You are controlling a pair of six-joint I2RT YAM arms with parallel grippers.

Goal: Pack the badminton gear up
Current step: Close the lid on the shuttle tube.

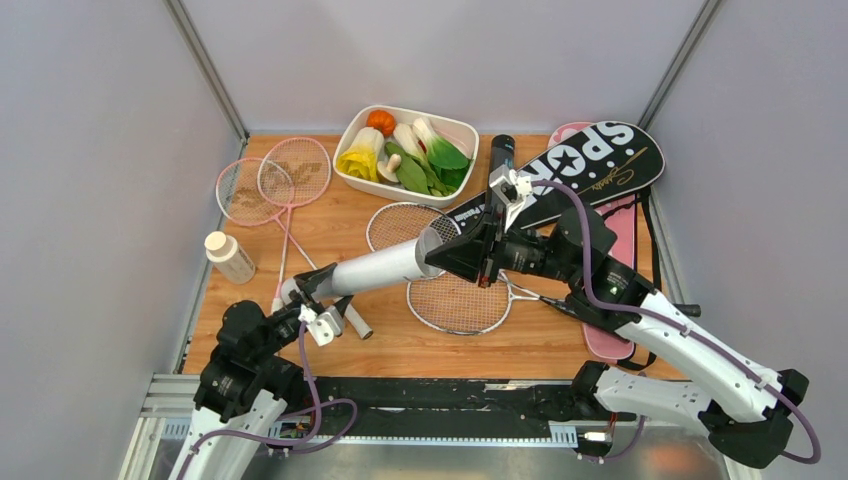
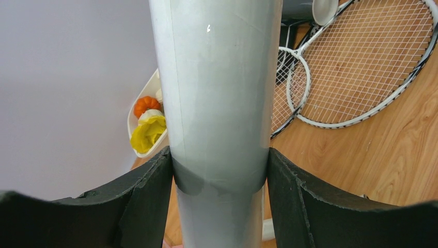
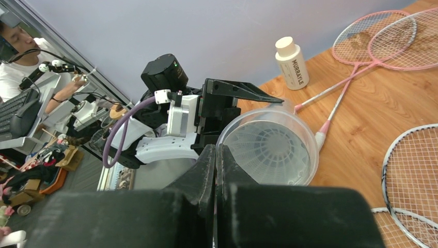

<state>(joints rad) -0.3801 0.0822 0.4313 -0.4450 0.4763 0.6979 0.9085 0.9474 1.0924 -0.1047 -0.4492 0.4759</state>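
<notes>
Two arms meet at one white tube point(image 1: 375, 268). The left arm point(image 1: 245, 350) grips it near its lower end, jaws spread wide around the barrel with both pads point(image 2: 150, 191) pressed against its sides. The tube looks raised off the bench point(image 1: 520, 345). Its long axis climbs from the left base toward the bench's middle, and its open mouth faces the right arm point(image 1: 620, 290).

That arm reaches in high from the right with its wrist turned leftward. Its jaws are pinched fully together just off the mouth, roughly on the tube's axis, with nothing visible between them. Its wrist view looks straight down the bore at a white shuttlecock point(image 3: 268, 150) sitting inside.

Any push or further loading looks like the right arm's work and depends on staying in line with that axis. The silver racquets point(image 1: 450, 290) lie beneath the mouth. The pink racquets point(image 1: 275, 180) are well off to the left.
</notes>
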